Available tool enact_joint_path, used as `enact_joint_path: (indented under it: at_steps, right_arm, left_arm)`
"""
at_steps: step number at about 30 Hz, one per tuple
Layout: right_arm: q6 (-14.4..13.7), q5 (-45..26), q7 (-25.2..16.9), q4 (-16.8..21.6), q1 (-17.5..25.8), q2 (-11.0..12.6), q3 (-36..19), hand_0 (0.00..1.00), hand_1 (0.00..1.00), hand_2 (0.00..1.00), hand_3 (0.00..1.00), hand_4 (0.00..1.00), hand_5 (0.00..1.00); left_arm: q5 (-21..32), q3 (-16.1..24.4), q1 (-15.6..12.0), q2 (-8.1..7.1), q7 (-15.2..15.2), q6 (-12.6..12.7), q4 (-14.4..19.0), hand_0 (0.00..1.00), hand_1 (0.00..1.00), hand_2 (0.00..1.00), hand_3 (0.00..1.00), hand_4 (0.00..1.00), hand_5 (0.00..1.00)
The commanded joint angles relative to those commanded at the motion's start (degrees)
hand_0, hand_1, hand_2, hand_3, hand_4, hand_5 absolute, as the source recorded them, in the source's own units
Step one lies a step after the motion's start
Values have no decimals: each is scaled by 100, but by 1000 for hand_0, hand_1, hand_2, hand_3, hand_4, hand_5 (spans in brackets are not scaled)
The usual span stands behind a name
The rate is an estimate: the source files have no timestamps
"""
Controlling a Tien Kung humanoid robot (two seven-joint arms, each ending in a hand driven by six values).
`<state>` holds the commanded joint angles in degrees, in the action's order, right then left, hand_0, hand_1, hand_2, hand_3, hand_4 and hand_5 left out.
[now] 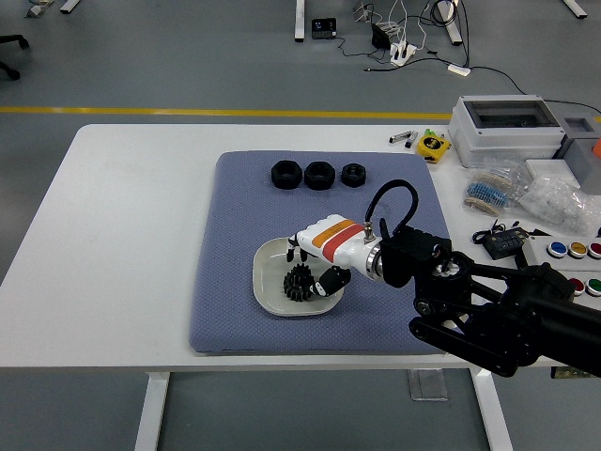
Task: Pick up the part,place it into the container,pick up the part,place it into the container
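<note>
A black gear-like part (299, 283) lies in the white dish (268, 293) on the blue-grey mat (235, 235). My right hand (314, 266), white with an orange stripe, hovers just over the dish's right side. Its fingers (297, 251) are spread and raised above the part, and the thumb sits right of it. The hand holds nothing. Three more black parts lie in a row at the mat's far edge: a left one (285, 174), a middle one (319, 174) and a smaller right one (353, 174). The left arm is out of view.
At the table's right stand a grey box with a clear lid (507, 127), a yellow tape measure (433, 146), bags of small parts (554, 199) and a panel with coloured buttons (573, 250). My black right arm (498, 315) lies over the table's near right corner.
</note>
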<state>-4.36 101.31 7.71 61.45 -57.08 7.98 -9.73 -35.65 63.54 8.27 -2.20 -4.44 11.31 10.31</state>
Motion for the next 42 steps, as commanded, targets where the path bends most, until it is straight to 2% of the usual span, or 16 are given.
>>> enact_joint_path:
  at_steps: [7, 19, 23, 28, 31, 32, 33, 38, 39, 42]
  right_arm:
    - [1, 5, -12, 57, -9, 33, -19, 471, 578, 639, 781, 879, 207]
    - [90, 27, 11, 432, -55, 195, -260, 474, 594, 653, 793, 916, 227]
    - [133, 73, 56, 582, -51, 265, -428, 479, 600, 662, 796, 934, 236]
    - [121, 17, 126, 954, -3, 450, -933, 492, 606, 677, 797, 937, 240]
    - [0, -236, 99, 1176, 40, 545, -1393, 492, 606, 677, 797, 937, 240]
    - [-106, -468, 46, 1271, 63, 587, -1579, 492, 606, 677, 797, 937, 240]
    - [-207, -681, -5, 1336, 84, 614, -1742, 549, 652, 722, 798, 938, 262]
    - [-724, -1868, -455, 1705, 220, 749, -2306, 549, 652, 722, 798, 938, 262]
    - [-802, -2129, -608, 1803, 261, 779, -2410, 700, 757, 808, 824, 947, 404]
    - [-866, -2874, -950, 1970, 350, 839, -2594, 700, 757, 808, 824, 947, 404]
  left_arm:
    - [-4, 4, -1, 0, 0, 0, 0, 712, 603, 643, 569, 624, 698]
    - [-58, 45, -25, 2, -12, 10, 0, 713, 602, 644, 570, 624, 698]
    - [-108, 73, -47, 6, -26, 14, 0, 711, 602, 644, 568, 625, 699]
    - [-139, 102, -73, 10, -32, 19, 0, 711, 603, 644, 568, 624, 699]
    - [-161, 112, -87, 9, -35, 17, 0, 711, 603, 644, 568, 624, 699]
    - [-173, 121, -94, 9, -37, 18, 0, 711, 603, 644, 568, 624, 699]
    - [-185, 128, -98, 9, -39, 18, 0, 712, 609, 646, 568, 623, 698]
    - [-216, 144, -113, 8, -45, 14, 0, 712, 609, 646, 568, 623, 698]
    - [-233, 153, -114, 9, -47, 14, 0, 713, 613, 646, 568, 622, 699]
    - [-234, 145, -117, 10, -47, 9, 0, 713, 613, 646, 568, 622, 699]
